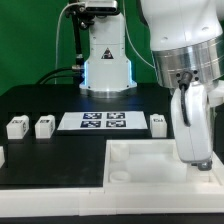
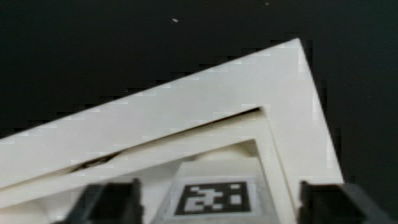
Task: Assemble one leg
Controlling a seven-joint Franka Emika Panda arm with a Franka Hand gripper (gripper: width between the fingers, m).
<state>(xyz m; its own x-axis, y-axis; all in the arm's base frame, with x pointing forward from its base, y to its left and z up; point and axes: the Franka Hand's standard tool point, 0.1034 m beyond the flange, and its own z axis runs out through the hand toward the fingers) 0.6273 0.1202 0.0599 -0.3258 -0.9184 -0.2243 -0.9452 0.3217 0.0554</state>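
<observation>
Three small white legs stand on the black table in the exterior view, two at its left point(image 1: 17, 126) point(image 1: 44, 126) and one at its right point(image 1: 158, 124). A white bit at that view's left edge point(image 1: 2, 155) may be a fourth. My gripper point(image 1: 192, 160) reaches down onto the right part of the large white tray-like piece point(image 1: 140, 152). In the wrist view my gripper point(image 2: 217, 200) is closed, with its dark fingers point(image 2: 107, 203) either side of a white face with a tag point(image 2: 214, 196). That face seems part of a leg. That leg is held.
The marker board point(image 1: 105, 121) lies at mid-table in front of the robot base point(image 1: 105, 65). A low white wall point(image 1: 50, 178) runs along the front, beside the tray. A round socket point(image 1: 118, 172) shows in the tray's near corner.
</observation>
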